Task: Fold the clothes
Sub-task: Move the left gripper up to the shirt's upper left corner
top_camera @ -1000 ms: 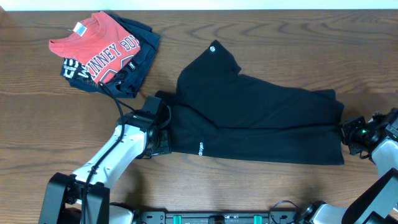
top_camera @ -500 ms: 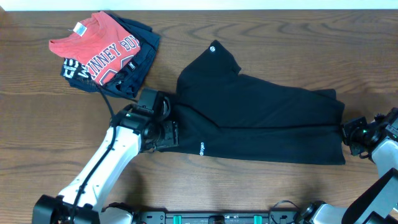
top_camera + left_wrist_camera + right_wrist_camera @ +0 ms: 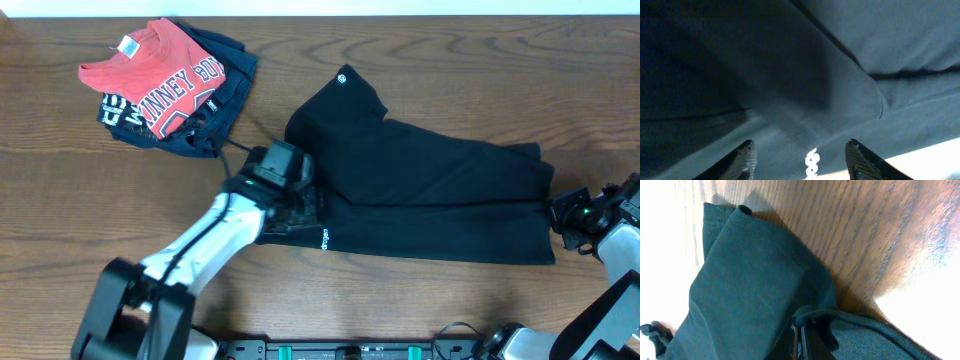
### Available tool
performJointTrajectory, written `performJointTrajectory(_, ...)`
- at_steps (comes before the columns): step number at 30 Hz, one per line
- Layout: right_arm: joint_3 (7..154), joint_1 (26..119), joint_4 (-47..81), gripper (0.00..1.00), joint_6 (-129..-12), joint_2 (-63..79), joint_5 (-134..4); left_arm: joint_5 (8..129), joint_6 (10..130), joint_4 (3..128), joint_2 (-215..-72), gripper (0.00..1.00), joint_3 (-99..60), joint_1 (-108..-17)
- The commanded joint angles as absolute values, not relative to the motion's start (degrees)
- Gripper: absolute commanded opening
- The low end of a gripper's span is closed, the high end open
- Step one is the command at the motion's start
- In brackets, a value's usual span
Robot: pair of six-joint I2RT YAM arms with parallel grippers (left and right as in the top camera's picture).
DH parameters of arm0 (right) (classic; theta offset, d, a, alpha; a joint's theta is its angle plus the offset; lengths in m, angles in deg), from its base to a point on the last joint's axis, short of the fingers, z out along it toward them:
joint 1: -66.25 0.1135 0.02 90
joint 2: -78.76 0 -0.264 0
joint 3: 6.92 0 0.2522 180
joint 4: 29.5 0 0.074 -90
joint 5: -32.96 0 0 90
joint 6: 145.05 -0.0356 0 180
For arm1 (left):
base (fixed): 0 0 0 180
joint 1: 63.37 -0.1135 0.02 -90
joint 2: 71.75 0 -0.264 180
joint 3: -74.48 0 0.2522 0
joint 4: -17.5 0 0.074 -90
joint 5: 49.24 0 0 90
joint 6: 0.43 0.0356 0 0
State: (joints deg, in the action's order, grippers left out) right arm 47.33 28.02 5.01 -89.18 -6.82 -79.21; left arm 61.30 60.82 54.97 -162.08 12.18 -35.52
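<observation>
black t-shirt (image 3: 430,190) lies spread flat on the table (image 3: 450,60), reaching from centre toward 3 o'clock, with a sleeve pointing to 12 o'clock.

left gripper (image 3: 305,205) sits over the shirt's 9 o'clock end. its fingers stand apart and released, with nothing between them but fabric below; small white lettering (image 3: 811,162) shows beyond the fingertips.

right gripper (image 3: 556,213) is at the shirt's 3 o'clock edge, clenched on a fold of the cloth.

at 10 o'clock, well apart, a red t-shirt (image 3: 150,75) rests on a navy garment (image 3: 225,85).
</observation>
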Motion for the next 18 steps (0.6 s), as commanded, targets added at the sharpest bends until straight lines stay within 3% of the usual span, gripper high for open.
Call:
performJointTrajectory(1,47.11,28.41,4.77,0.01,-89.75,-6.23,-78.42,61.84,57.52,53.79,-164.35,0.55,11.9,-33.77)
performJointTrajectory(9,47.11,28.41,4.81,0.01,-89.75,-6.23,-78.47,60.97,57.59,50.4,-166.18,0.45,11.9,-33.48)
performJointTrajectory(18,47.11,28.41,4.83,0.01,-89.75,-6.23,-78.47,61.43,57.7,50.4,-166.03,0.09,11.83,-33.5)
